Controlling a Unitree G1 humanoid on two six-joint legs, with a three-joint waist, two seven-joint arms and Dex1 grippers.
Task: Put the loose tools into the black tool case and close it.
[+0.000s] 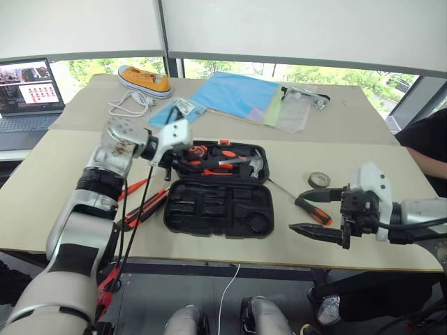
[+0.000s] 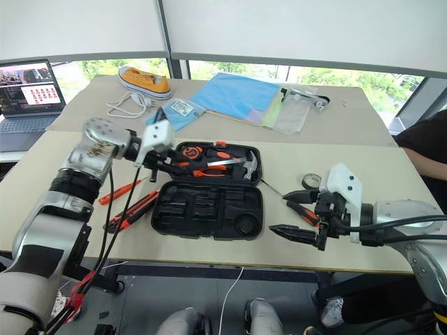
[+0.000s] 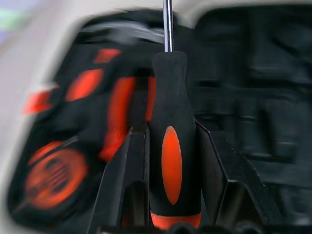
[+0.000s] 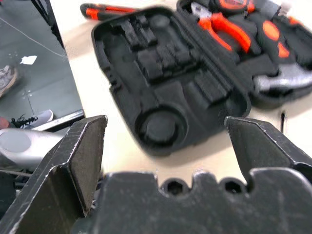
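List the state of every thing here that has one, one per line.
black tool case: open, lying flat
left pincer: shut on a screwdriver
right pincer: open, empty
laptop: open, screen lit
second screwdriver: loose on table
tape roll: loose on table

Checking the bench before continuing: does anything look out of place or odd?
Nothing damaged or spilled. The black tool case lies open, and a screwdriver and small tape roll lie loose to its right. An orange shoe sits at the far edge.

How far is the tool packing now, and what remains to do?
The case lies open, with pliers and hammer seated. The left gripper holds one screwdriver over it. Left: a second screwdriver, the tape roll, the slim screwdriver, the knife, then closing.
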